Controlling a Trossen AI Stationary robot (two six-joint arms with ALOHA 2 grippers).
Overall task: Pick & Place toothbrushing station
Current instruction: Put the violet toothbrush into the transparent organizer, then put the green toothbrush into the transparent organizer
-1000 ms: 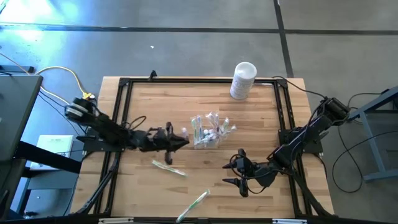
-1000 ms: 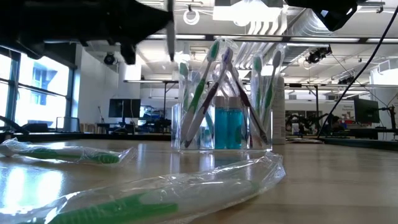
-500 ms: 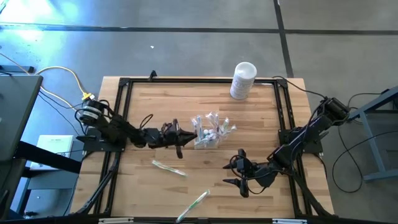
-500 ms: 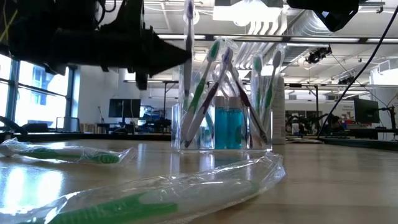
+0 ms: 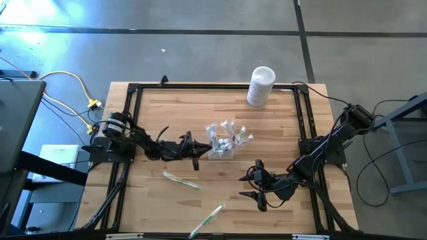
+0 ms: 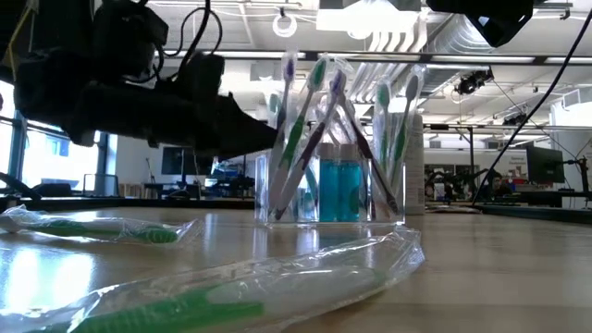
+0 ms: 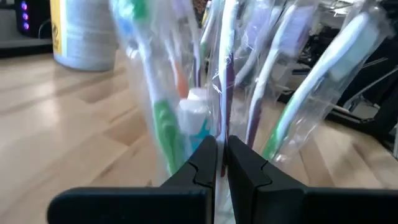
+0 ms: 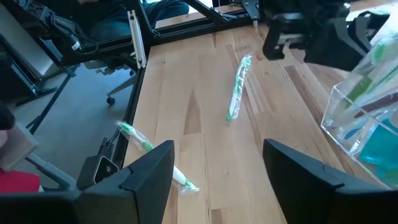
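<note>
A clear plastic cup (image 5: 223, 144) holding several wrapped toothbrushes and teal tubes stands mid-table; it also shows in the low view as the cup (image 6: 328, 190). My left gripper (image 5: 198, 154) is at the cup's left side, pointing level toward it and shut on a wrapped white-and-purple toothbrush (image 6: 288, 79) that stands upright among the others. My right gripper (image 5: 257, 191) hovers open nearer the front right, holding nothing. Two wrapped green toothbrushes (image 5: 181, 180) (image 5: 208, 219) lie flat on the table. My left gripper pinches the wrapped toothbrush around the middle of its handle (image 7: 225, 115) between its two fingers. The fingers come level from the table's left and lie across the handle. The brush stands upright, head up, at the cup's left side; the cup's contents hide its lower end.
A white cylindrical canister (image 5: 260, 85) stands at the far edge, right of centre. A black frame (image 5: 131, 120) runs around the table top. Bare wood lies to the left of and in front of the cup.
My left gripper has moved toward the table's right, to the cup, and has sunk, staying shut on the toothbrush. The brush has stayed upright, moved from left of the cup to its left side, and come down among the other brushes.
</note>
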